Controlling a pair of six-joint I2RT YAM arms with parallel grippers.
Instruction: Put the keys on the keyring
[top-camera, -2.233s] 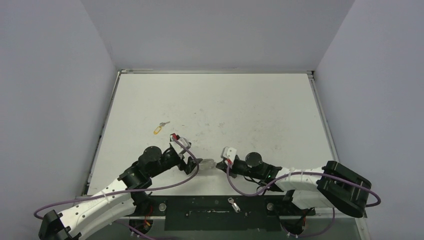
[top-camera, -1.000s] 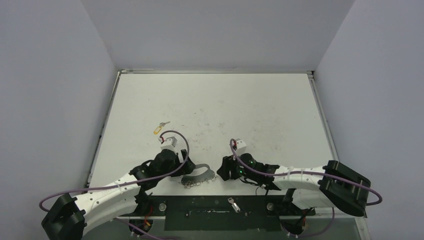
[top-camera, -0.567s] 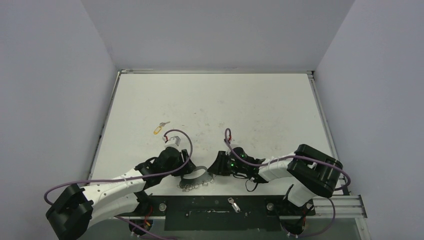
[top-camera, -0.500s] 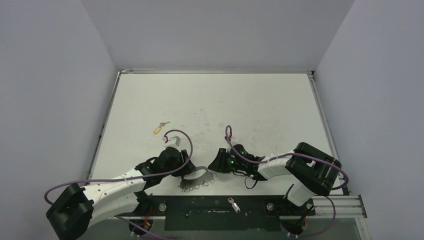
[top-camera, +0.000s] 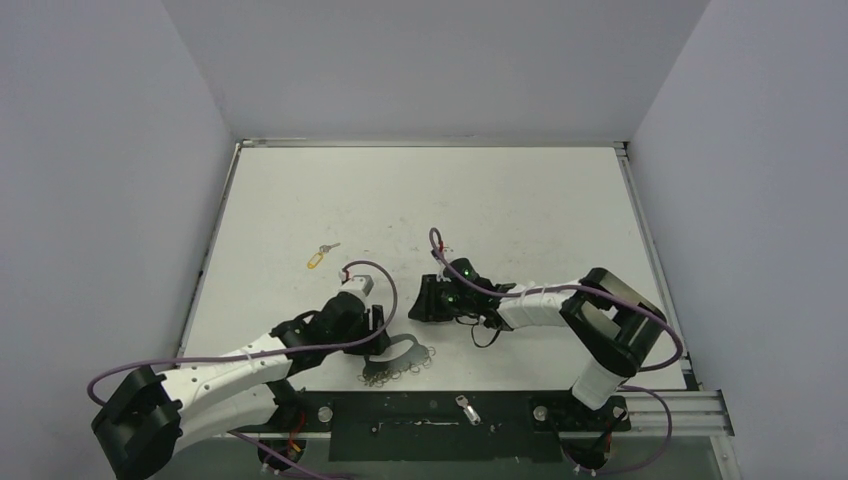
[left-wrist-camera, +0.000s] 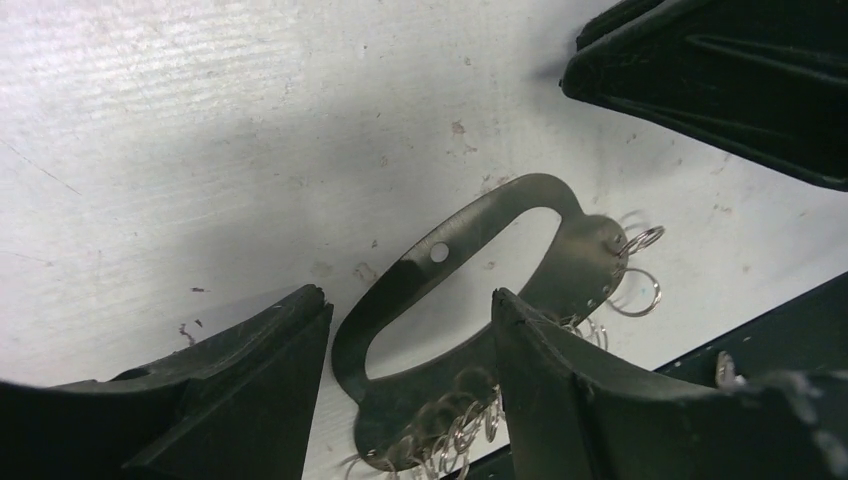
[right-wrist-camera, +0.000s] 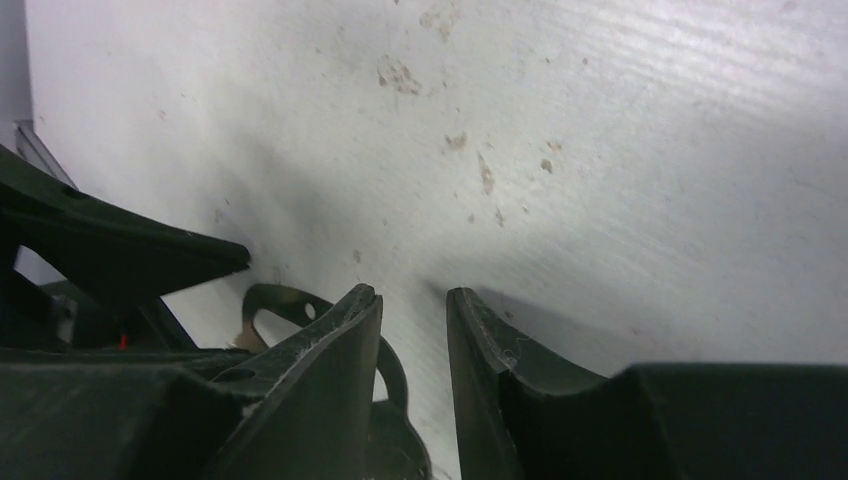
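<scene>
Keyring (left-wrist-camera: 480, 212) lies between the open jaws of the left gripper (left-wrist-camera: 408, 300), likely for steadying, while the right gripper (right-wrist-camera: 410, 292) hovers beside it, jaws slightly parted, empty.

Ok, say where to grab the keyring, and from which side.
Probably the bare bar of the keyring, from above, one finger in the slot, one outside: it lies flat on the table, and its other edge carries small rings.
</scene>
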